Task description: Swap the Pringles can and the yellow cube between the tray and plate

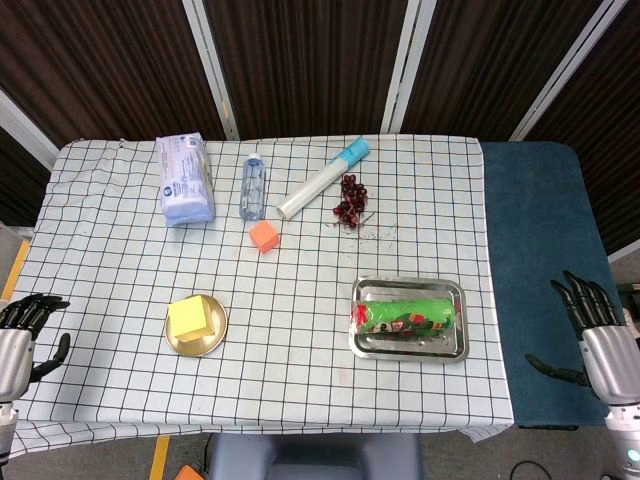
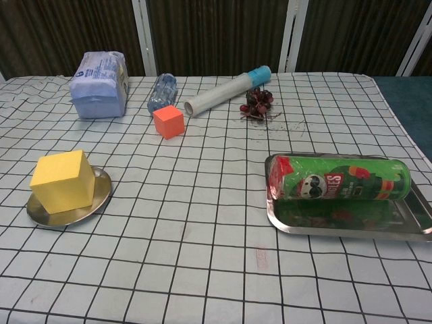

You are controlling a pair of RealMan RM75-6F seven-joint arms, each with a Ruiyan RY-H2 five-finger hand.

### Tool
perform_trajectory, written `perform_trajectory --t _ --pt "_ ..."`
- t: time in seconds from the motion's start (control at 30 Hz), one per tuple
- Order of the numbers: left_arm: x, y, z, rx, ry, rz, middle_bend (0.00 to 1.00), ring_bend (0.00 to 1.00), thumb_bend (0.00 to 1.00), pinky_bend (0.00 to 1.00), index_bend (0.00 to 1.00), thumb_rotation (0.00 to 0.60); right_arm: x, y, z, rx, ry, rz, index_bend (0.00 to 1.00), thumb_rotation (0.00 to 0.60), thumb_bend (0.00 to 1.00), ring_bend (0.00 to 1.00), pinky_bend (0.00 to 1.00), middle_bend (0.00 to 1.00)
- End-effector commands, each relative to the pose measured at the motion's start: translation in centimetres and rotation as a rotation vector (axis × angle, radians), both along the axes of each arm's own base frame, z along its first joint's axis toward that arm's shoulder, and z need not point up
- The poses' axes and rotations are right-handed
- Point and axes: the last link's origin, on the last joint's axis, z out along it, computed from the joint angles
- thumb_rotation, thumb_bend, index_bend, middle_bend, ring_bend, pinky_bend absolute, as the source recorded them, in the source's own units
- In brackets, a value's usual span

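A green Pringles can (image 1: 408,316) (image 2: 339,179) lies on its side in the steel tray (image 1: 408,346) (image 2: 351,226) at the table's right front. The yellow cube (image 1: 191,319) (image 2: 63,181) sits on the round golden plate (image 1: 214,341) (image 2: 101,196) at the left front. My left hand (image 1: 22,338) hovers off the table's left edge, fingers apart and holding nothing. My right hand (image 1: 592,330) hangs off the right side over the blue surface, also spread and holding nothing. Neither hand shows in the chest view.
Along the back stand a blue tissue pack (image 1: 184,178) (image 2: 100,85), a lying water bottle (image 1: 253,185) (image 2: 161,92), a white tube with a blue cap (image 1: 322,179) (image 2: 227,90) and dark red berries (image 1: 350,200) (image 2: 256,103). An orange cube (image 1: 264,236) (image 2: 168,121) sits mid-table.
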Motion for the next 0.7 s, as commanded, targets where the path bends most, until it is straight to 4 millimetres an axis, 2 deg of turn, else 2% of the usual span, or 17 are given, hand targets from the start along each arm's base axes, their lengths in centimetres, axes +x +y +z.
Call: perform_trajectory --t 0.03,0.47,0.6,0.7 --pt "0.6 -0.6 0.0 0.016 0.029 -0.012 0.26 0.18 0.45 0.22 0.29 0.600 0.0 -0.1 -0.3 0.021 0.011 -0.017 0.00 0.600 0.06 0.00 0.00 0.00" --pt "0.6 -0.4 0.1 0.008 0.009 -0.007 0.26 0.18 0.45 0.22 0.29 0.600 0.6 -1.3 -2.4 0.160 0.071 0.031 0.00 0.600 0.05 0.00 0.00 0.00" --pt "0.7 -0.6 0.2 0.004 0.014 -0.011 0.26 0.18 0.45 0.22 0.30 0.600 2.3 -3.3 -3.5 0.249 0.092 0.070 0.00 0.600 0.05 0.00 0.00 0.00" --pt "0.6 -0.7 0.4 0.007 0.017 -0.003 0.27 0.18 0.45 0.22 0.30 0.600 3.7 -5.6 -4.7 0.287 0.115 0.101 0.00 0.600 0.05 0.00 0.00 0.00"
